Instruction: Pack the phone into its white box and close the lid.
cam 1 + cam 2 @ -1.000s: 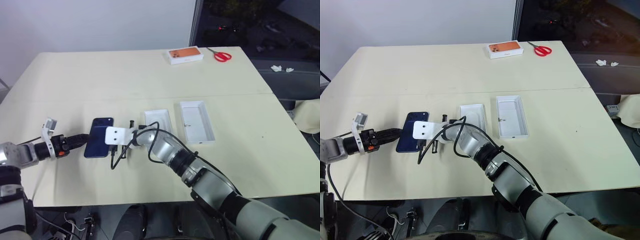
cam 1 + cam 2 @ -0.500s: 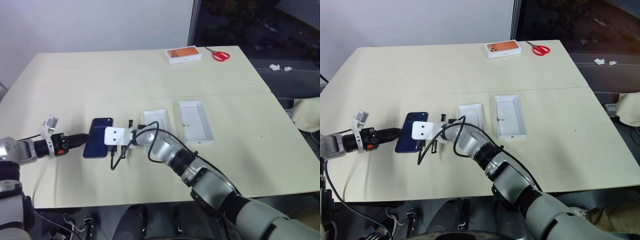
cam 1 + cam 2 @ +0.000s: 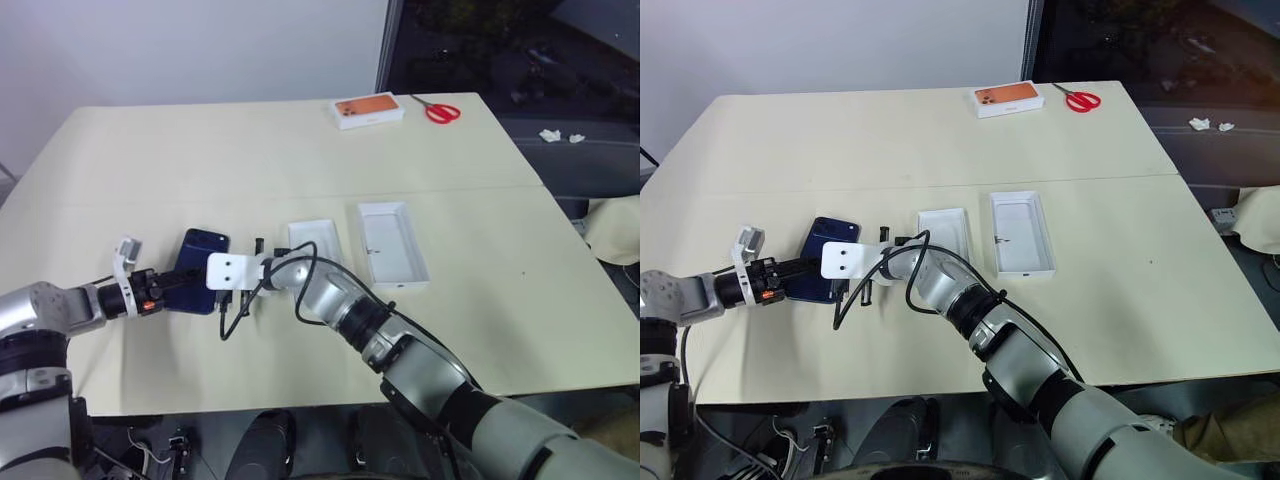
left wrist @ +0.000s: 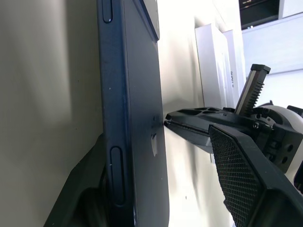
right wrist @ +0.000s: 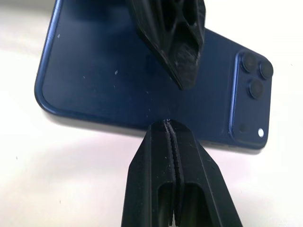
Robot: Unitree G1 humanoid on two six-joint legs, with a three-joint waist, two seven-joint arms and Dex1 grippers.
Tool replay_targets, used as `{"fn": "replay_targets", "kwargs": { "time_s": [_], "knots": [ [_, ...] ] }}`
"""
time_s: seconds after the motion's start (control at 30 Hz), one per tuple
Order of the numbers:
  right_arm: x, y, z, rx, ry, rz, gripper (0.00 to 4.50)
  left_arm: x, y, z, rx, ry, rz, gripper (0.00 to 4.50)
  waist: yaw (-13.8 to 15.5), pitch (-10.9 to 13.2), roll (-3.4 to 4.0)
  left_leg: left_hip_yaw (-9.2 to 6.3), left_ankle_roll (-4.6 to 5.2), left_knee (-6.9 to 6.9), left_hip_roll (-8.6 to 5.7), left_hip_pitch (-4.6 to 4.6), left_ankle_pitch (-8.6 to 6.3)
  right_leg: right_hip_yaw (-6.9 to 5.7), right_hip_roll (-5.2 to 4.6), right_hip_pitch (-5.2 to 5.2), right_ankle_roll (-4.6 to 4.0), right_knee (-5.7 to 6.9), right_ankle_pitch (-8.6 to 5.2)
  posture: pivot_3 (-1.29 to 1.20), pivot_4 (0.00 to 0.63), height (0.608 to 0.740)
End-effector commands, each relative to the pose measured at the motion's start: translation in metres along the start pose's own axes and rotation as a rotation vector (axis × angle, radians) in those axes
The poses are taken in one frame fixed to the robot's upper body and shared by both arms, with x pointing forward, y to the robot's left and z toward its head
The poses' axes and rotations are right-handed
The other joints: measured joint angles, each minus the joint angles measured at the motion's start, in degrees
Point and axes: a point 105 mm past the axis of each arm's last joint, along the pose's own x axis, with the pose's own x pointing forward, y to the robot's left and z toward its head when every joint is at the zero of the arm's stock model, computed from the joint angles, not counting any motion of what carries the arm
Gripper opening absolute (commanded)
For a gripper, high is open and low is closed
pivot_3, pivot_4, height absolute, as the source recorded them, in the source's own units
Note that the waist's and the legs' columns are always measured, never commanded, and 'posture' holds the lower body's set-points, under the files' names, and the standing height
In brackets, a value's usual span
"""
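Phone between two grippers, no readable writing

The phone (image 3: 197, 284) lies back-up (three lenses showing) left of the white box (image 3: 317, 246); left gripper (image 4: 156, 156) straddles it, fingers apart; right gripper (image 5: 169, 124) pressed together at its edge.

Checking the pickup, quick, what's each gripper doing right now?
Left gripper: open, its fingers straddling the phone, one under and one over.
Right gripper: shut, empty, its tips at the phone's long edge.

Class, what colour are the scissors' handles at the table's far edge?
Red; the scissors show best in the left eye view.
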Motion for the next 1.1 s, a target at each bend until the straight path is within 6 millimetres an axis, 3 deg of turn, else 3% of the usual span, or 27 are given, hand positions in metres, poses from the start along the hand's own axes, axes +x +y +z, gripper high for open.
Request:
{"fn": "replay_targets", "kwargs": {
  "time_s": [0.03, 0.13, 0.23, 0.5, 0.57, 0.73, 0.93, 1.1],
  "knots": [
    [0.001, -0.008, 0.024, -0.048, -0.06, -0.015, 0.06, -0.004, 0.012, -0.011, -0.048, 0.018, 0.039, 2.87, -0.1, 0.0, 0.0, 0.01, -0.01, -0.02, 0.01, 0.0, 0.01, 0.01, 0.01, -0.02, 0.0, 0.0, 0.0, 0.0, 0.15, 0.74],
    [0.001, -0.007, 0.021, -0.053, -0.054, -0.014, 0.0, -0.008, 0.019, -0.012, -0.064, -0.002, 0.055, 2.03, -0.1, 0.0, -0.01, 0.03, -0.04, -0.12, 0.02, 0.0, 0.02, 0.03, 0.01, -0.06, 0.0, -0.03, 0.0, 0.0, 0.15, 0.74],
    [0.001, -0.006, 0.02, -0.058, -0.05, -0.012, 0.0, -0.009, 0.02, -0.014, -0.076, -0.01, 0.048, 0.54, -0.1, 0.0, -0.06, 0.07, -0.06, -0.21, 0.02, 0.0, 0.04, 0.06, 0.02, -0.11, 0.0, -0.04, 0.0, 0.0, 0.15, 0.74],
    [0.0, -0.007, 0.02, -0.056, -0.051, -0.014, 0.0, -0.012, 0.025, -0.022, -0.135, -0.019, 0.033, 0.54, -0.5, 0.0, -0.07, 0.09, -0.16, -0.36, 0.09, 0.13, 0.09, 0.09, 0.07, -0.07, 0.0, -0.06, 0.0, 0.0, 0.15, 0.74],
    [0.0, -0.007, 0.02, -0.057, -0.051, -0.013, 0.0, -0.012, 0.025, -0.022, -0.142, -0.021, 0.031, 0.05, -0.7, 0.0, -0.07, 0.1, -0.16, -0.38, 0.09, 0.16, 0.1, 0.1, 0.07, -0.06, 0.0, -0.05, 0.0, 0.0, 0.15, 0.74],
    [-0.002, -0.011, 0.021, -0.058, -0.056, -0.027, 0.0, -0.012, 0.024, -0.023, -0.164, -0.033, 0.015, 0.01, -1.0, 0.0, -0.07, 0.1, -0.18, -0.42, 0.11, 0.21, 0.11, 0.1, 0.07, -0.03, -0.01, -0.05, -0.01, 0.0, 0.15, 0.74],
    [-0.025, -0.041, 0.053, 0.189, -0.261, -0.068, 0.0, -0.015, 0.012, -0.015, -0.189, -0.122, -0.098, 0.01, -1.3, 0.0, -0.06, 0.1, -0.18, -0.44, 0.13, 0.21, 0.11, 0.1, 0.07, 0.0, -0.01, -0.05, -0.01, 0.0, 0.15, 0.74],
    [-0.07, -0.055, 0.091, 0.505, -0.551, 0.06, 0.0, -0.02, -0.005, -0.007, -0.247, -0.224, -0.256, 0.01, -0.9, 0.0, -0.08, 0.07, -0.17, -0.4, 0.15, -0.03, 0.1, 0.08, 0.06, 0.04, -0.01, -0.08, -0.01, 0.0, 0.15, 0.74]
  ]
}}
